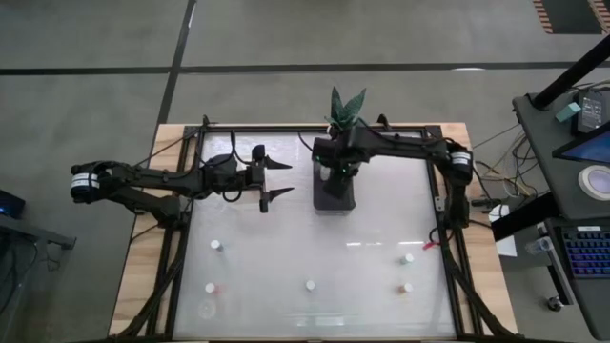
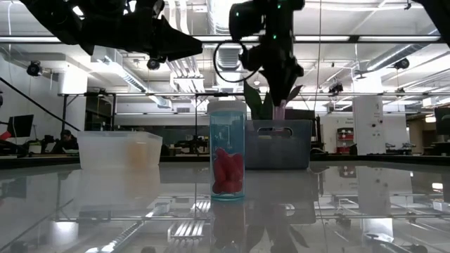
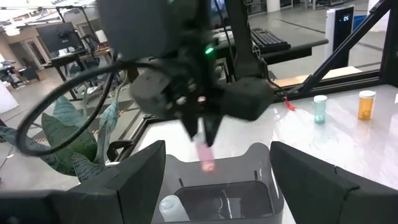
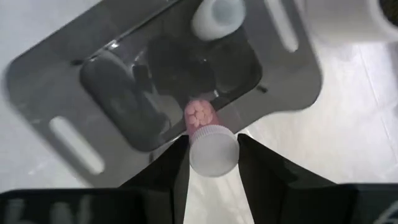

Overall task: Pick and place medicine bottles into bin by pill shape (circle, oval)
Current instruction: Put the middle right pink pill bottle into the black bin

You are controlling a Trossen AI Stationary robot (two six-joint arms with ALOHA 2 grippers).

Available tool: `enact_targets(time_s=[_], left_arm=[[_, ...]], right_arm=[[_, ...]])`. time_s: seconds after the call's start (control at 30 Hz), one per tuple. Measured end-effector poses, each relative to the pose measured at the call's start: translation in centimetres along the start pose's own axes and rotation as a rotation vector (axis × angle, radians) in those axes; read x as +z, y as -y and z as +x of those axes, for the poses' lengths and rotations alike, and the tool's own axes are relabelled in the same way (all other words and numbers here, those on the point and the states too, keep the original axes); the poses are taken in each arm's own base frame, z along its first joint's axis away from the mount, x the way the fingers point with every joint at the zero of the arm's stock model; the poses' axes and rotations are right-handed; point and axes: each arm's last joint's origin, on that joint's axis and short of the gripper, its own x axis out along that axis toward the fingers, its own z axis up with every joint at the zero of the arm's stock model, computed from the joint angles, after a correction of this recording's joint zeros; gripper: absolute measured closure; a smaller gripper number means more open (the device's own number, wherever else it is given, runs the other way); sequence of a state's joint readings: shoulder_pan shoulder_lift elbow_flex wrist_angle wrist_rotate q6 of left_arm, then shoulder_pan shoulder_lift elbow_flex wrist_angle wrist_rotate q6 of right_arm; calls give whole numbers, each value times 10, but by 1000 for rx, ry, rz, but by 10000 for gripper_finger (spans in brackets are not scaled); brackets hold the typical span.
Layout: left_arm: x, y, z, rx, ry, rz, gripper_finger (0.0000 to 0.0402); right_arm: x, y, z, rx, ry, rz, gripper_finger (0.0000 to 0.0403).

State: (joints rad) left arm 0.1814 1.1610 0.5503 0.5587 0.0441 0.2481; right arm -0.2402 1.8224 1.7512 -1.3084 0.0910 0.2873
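Pink, thin bottle (image 4: 202,118) w/ white cap (image 4: 213,149), round pills showing thru; my right gripper (image 4: 211,155) pinches it at the cap, hanging over the grey bin (image 4: 298,74). Farther off, left gripper (image 1: 276,178) spread wide, empty.

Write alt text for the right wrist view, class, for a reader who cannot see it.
The right gripper holds a pinkish bottle by its white cap above a dark grey bin. A white-capped bottle already lies inside the bin, which rests on a pale table.
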Motion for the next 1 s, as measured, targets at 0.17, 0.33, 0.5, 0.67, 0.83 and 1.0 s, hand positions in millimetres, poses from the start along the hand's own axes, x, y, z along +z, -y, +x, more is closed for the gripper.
enact_targets(time_s=[0.17,0.33,0.5,0.67,0.83,1.0], left_arm=[[0,0,0,0,1,2,130],[0,0,0,0,0,2,130],[0,0,0,0,1,2,130],[0,0,0,0,1,3,130],[0,0,0,0,1,4,130],[0,0,0,0,1,4,130]], right_arm=[[14,16,12,-5,25,-12,288],[21,28,24,-21,13,-18,287],[27,31,34,-23,21,-29,287],[31,30,48,-28,-7,-51,287],[34,29,60,-32,-37,-71,287],[35,29,67,-43,-52,-81,287]])
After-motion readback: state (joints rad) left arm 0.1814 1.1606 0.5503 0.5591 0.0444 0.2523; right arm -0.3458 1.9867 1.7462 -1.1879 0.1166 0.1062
